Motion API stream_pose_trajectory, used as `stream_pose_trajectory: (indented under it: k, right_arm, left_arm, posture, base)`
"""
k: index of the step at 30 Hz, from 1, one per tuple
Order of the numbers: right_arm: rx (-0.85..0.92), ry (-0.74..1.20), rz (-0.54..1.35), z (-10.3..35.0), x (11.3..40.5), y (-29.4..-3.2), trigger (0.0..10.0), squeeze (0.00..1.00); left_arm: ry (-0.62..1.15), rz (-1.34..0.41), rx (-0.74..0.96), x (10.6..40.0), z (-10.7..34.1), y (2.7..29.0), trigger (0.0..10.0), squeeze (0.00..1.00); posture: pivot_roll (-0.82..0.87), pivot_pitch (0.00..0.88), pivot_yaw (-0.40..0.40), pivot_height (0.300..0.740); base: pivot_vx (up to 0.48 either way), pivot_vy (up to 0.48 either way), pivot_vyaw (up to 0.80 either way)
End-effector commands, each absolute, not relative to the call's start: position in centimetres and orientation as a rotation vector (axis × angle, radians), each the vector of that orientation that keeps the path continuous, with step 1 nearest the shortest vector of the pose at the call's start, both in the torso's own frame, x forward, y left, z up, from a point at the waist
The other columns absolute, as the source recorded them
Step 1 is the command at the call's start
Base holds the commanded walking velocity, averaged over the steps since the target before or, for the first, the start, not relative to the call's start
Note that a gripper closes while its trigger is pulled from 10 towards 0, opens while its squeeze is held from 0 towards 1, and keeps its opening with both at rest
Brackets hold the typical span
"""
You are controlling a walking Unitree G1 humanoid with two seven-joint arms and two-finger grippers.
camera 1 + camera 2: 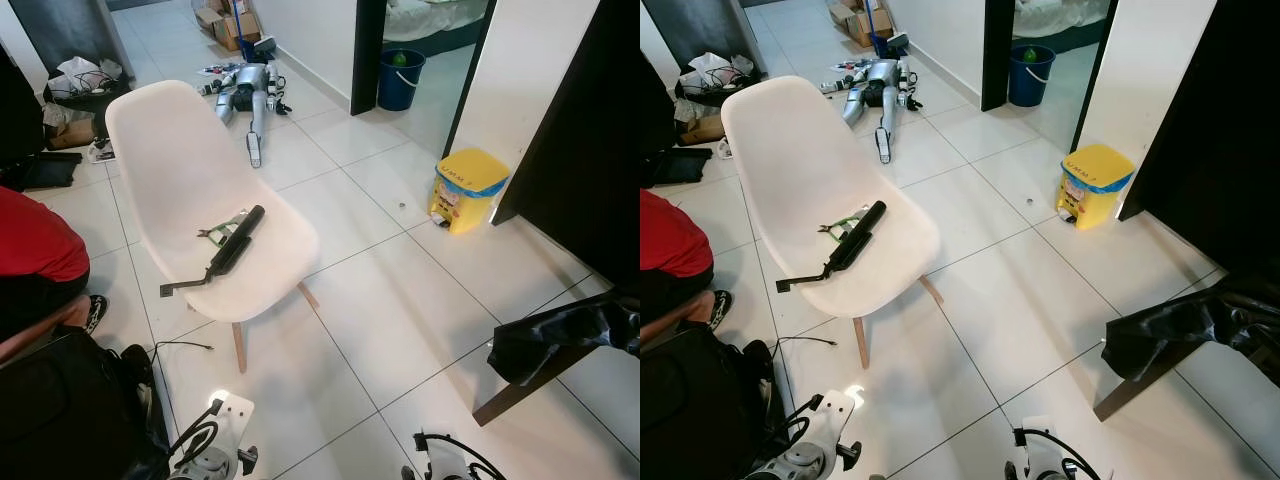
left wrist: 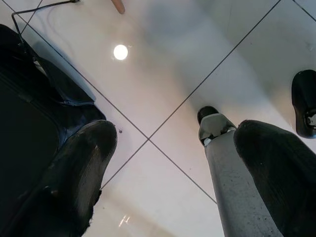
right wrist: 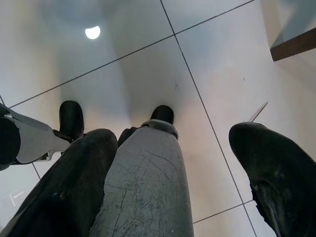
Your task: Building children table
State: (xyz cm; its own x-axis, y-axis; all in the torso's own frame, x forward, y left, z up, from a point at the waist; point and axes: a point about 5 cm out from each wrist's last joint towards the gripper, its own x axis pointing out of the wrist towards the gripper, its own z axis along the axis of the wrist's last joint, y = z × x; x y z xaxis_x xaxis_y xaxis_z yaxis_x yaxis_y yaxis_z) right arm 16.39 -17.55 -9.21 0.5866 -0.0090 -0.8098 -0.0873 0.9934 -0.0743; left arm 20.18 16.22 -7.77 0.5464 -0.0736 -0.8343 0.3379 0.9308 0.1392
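Glossy white floor tiles (image 1: 400,300) with dark grout lines run across the whole room. Left of centre stands the white moulded plastic chair (image 1: 180,170) on pale wooden legs, and on its seat lies a long black bar-shaped tool (image 1: 232,248), touching a small greenish bit beside it. At the top, a silver humanoid robot lies flat on the floor near cardboard boxes (image 1: 228,22). A blue bucket (image 1: 400,78) sits in the doorway, upper right; a yellow lidded bin (image 1: 466,188) stands near the dark door. Far left, a person in a red shirt (image 1: 35,240). Lower right, a black plastic bag (image 1: 565,335) drapes over a dark wooden edge. Left gripper (image 2: 173,163) hangs over the tiles, fingers spread wide, empty; right gripper (image 3: 173,168) likewise, wide apart, holding nothing.
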Motion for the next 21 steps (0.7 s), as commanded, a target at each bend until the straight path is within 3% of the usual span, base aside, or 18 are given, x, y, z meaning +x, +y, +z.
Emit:
stream_pose_trajectory:
  k: [1,21]
  right_arm:
    - [-0.084,0.974,0.046,-9.58,15.66,-17.11,10.0,0.0]
    - [-0.099,0.958,0.072,-9.4,16.15,-16.67,10.0,0.0]
  left_arm:
    - [0.995,-0.288,0.281,19.44,-8.16,15.98,10.0,0.0]
    - [0.993,-0.285,0.282,19.82,-7.97,16.13,10.0,0.0]
  posture:
    - [0.07,0.0,0.017,0.74]
    - [0.08,0.0,0.008,0.74]
  base:
    - [0.0,0.0,0.0]
    - [0.0,0.0,0.0]
